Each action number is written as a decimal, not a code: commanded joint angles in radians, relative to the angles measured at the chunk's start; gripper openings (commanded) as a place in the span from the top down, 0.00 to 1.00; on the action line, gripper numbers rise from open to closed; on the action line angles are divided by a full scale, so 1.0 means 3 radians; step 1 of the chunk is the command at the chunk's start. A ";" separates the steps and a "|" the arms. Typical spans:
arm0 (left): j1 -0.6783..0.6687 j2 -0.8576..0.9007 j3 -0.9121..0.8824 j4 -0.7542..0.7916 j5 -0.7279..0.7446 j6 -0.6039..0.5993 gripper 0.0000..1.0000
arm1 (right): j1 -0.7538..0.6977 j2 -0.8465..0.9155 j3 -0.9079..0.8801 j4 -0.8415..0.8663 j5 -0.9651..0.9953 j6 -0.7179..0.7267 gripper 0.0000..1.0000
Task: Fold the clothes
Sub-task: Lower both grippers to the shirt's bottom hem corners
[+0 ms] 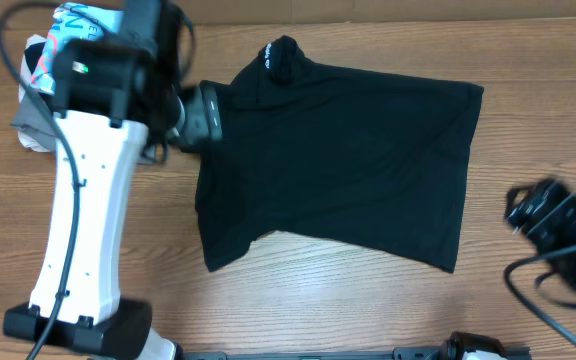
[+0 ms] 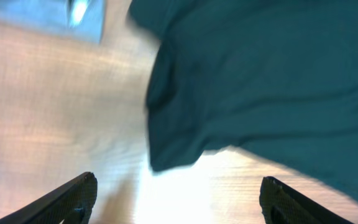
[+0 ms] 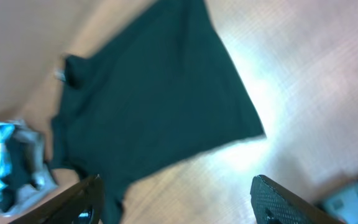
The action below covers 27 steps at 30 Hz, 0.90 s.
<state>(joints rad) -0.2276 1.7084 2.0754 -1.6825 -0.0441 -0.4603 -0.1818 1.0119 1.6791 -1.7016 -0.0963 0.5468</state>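
The left gripper (image 2: 179, 200) hangs with jaws wide apart and empty over the edge of the black shirt (image 1: 338, 160). The right gripper (image 3: 176, 200) is also spread, holding nothing (it is well clear of the cloth). The shirt lies flat on the wooden table (image 1: 318, 310).

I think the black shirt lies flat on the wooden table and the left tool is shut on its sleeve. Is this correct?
Not quite. The left tool is open and holds nothing; the left wrist view shows only bare table between its fingers. The black shirt does lie flat on the wooden table.
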 commanded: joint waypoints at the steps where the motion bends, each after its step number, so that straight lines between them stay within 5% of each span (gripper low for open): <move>1: -0.0032 -0.0455 -0.0757 0.0121 -0.0336 -0.0708 0.14 | 0.0014 -0.0028 -0.0662 0.0057 0.0251 0.0328 0.19; 7: -0.0034 -0.0879 -0.2304 0.0802 -0.0287 -0.1411 0.15 | 0.0014 0.0020 -0.1535 0.0544 0.0252 0.0650 0.19; 14: -0.0034 -0.0829 -0.3803 0.2155 0.0390 -0.1418 0.28 | 0.0014 0.0210 -0.2064 0.0988 0.0221 0.0647 0.19; 27: -0.0034 -0.0779 -0.4691 0.3255 0.0577 -0.1308 0.30 | 0.0014 0.0317 -0.2115 0.1153 0.0234 0.0633 0.20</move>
<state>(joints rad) -0.2344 1.4685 0.7155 -0.7433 0.0971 -0.8547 -0.1818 1.1057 1.0470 -1.3605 -0.0372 0.7303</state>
